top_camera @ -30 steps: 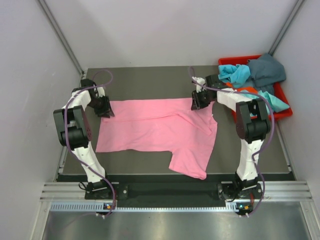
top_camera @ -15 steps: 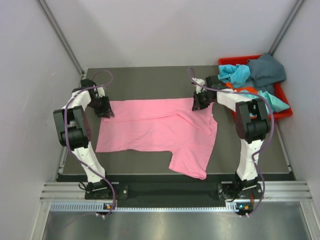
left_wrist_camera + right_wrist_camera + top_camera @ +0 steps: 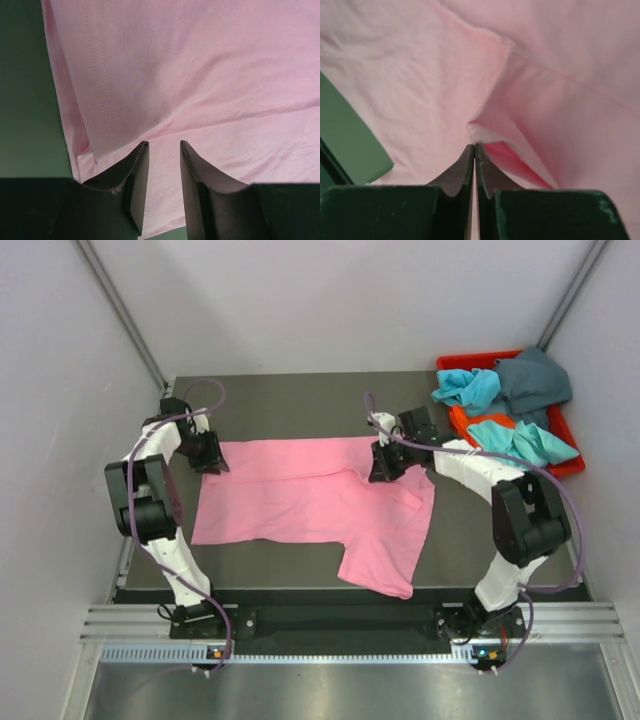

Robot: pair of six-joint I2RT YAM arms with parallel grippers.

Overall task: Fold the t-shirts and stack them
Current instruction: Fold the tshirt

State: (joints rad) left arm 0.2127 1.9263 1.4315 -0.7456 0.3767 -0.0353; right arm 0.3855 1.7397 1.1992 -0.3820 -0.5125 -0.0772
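The right fingers (image 3: 466, 169) are pressed fully together, and a small peak of the pink t-shirt (image 3: 310, 500) is drawn up at their tips. I judge that to be a pinch on a fold of cloth near the collar end, taken so that this side can be lifted and carried over. In the top view they sit at about 2 o'clock on the shirt, just inside its far edge.

The left fingers (image 3: 139, 172) stand partly apart, with pink cloth showing through the gap and a stitched hem running off toward 11 o'clock. They hold nothing; whether their tips touch the cloth I cannot tell. They sit at the shirt's 10 o'clock corner, probably placed to take the matching corner so both arms can fold together.

The shirt lies flat across the middle of the worktop (image 3: 300, 400), with one flap hanging toward 5 o'clock near the front edge. Its far side is already folded over onto the body.

At 2 o'clock on the worktop, the red bin (image 3: 480, 358) holds the waiting shirts in a heap: a turquoise t-shirt (image 3: 470, 388), a dark teal-grey t-shirt (image 3: 535, 375) and a glimpse of orange. They are well apart from the pink one, so the folding space is free.
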